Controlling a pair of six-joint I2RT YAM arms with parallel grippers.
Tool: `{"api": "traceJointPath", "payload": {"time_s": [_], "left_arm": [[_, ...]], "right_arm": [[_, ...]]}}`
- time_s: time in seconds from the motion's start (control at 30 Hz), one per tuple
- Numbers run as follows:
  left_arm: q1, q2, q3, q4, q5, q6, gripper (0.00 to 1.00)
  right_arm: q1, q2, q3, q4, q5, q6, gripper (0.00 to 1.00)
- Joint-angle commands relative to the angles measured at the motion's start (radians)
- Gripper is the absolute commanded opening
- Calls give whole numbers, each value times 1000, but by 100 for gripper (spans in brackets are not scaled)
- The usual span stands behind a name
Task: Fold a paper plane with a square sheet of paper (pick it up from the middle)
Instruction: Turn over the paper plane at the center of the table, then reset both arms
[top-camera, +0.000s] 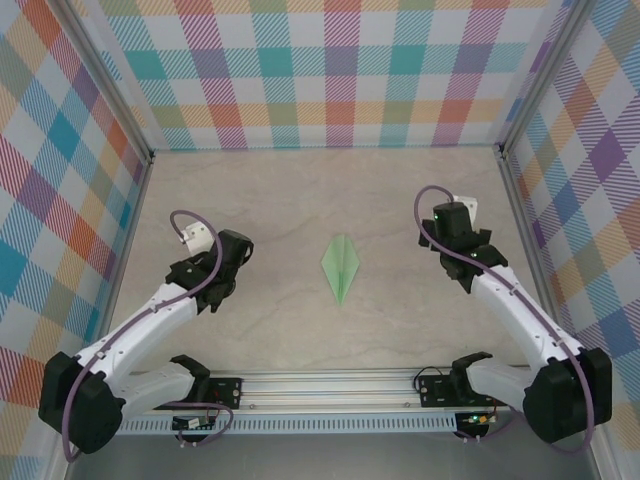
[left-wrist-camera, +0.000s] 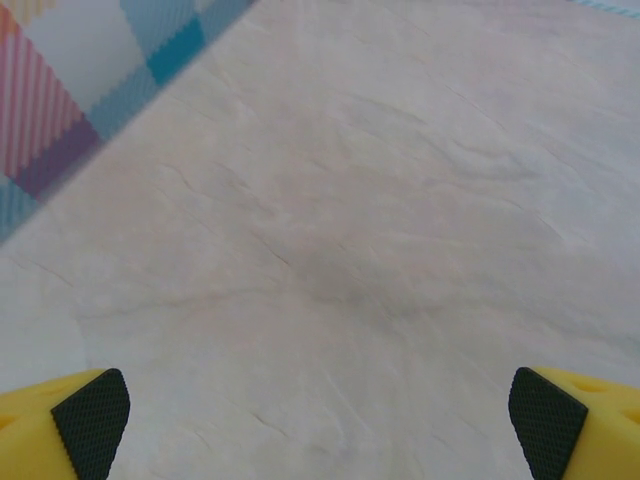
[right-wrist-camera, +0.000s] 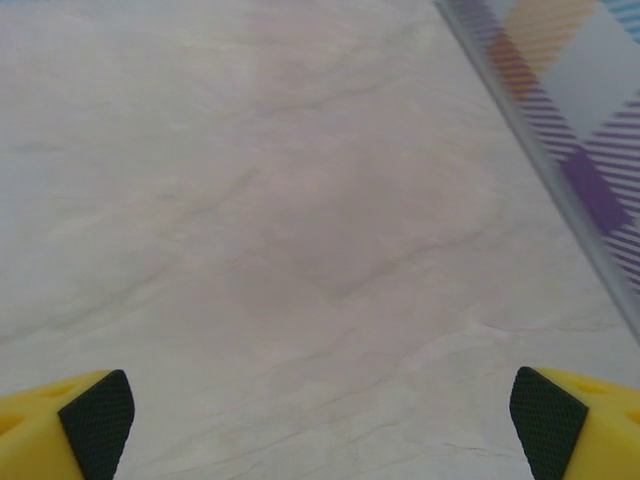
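The paper plane (top-camera: 340, 266) lies flat in the middle of the table, a slim pale mint-green dart with a centre crease, its long point toward the near edge. My left gripper (top-camera: 228, 262) hangs well to its left and my right gripper (top-camera: 452, 240) well to its right; neither touches it. In the left wrist view the left gripper (left-wrist-camera: 320, 420) stands wide open, its yellow fingertips (left-wrist-camera: 92, 420) over bare tabletop. In the right wrist view the right gripper (right-wrist-camera: 322, 420) is just as wide open with nothing between its fingertips (right-wrist-camera: 548, 418).
Checked walls (top-camera: 340, 60) close the table in at the back and both sides, the right wall (right-wrist-camera: 570, 130) near the right gripper. An aluminium rail (top-camera: 330, 385) carrying the arm bases runs along the near edge. The marbled tabletop (top-camera: 300, 190) surrounds the plane.
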Motion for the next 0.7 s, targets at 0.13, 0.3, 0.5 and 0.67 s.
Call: {"api": "traceJointPath", "payload": {"time_s": [0.13,0.3,0.5,0.67], "left_arm": [[138,155,-106,504,-36,381,100],[210,282,-201,931,118,525,100],[274,387,-288,1223,269,641,100],[314,433,-359,1384,410,647,100]], "right_arm": [[-158,212,-219,599,-182,-154,100],[-175,311,-284,917,-330,-243,99],[-216,362,-393,1180,-482,-268,100],[-220,409,-402,1235,-516,-278,100]]}}
